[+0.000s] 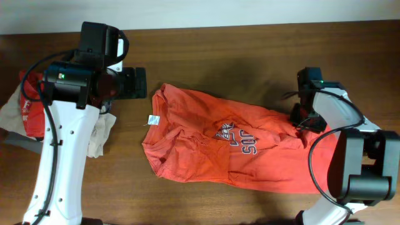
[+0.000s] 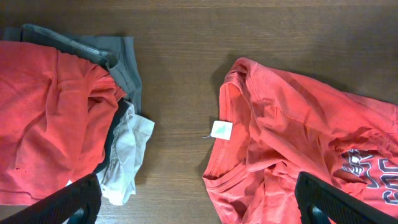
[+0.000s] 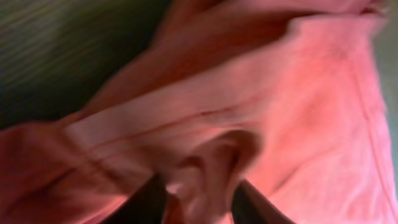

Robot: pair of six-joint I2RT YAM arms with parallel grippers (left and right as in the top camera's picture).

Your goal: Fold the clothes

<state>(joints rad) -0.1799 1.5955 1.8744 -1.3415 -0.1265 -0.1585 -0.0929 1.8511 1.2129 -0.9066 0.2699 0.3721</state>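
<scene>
At the centre of the surface: the T-shirt [image 1: 250,150], orange-red, lies crumpled and unfolded on the brown wooden surface [image 1: 250,50], stretching toward 3 o'clock in the overhead view.
Collar: at the shirt's 9 o'clock end, with a small white tag [image 2: 221,129] lying at the neckline.
Print: navy-and-white lettering [image 1: 240,139] near the middle of the shirt, partly creased over, only some letters readable.
Left gripper: the left gripper [image 1: 139,83] sits at about 10 o'clock from the shirt, just beside the collar and clear of the cloth; its fingers [image 2: 71,202] are spread wide with nothing between them.
Right gripper: the right gripper [image 3: 202,199] is at the shirt's 3 o'clock edge; its two dark fingers are partly open over a bunched fold of the orange cloth, which shows in the gap between them. The wrist view is blurred.
Side pile: at 9 o'clock on the surface, apart from the shirt, lie a red garment [image 2: 43,112], a grey garment [image 2: 118,56] and a pale cloth [image 2: 127,155], heaped together.
</scene>
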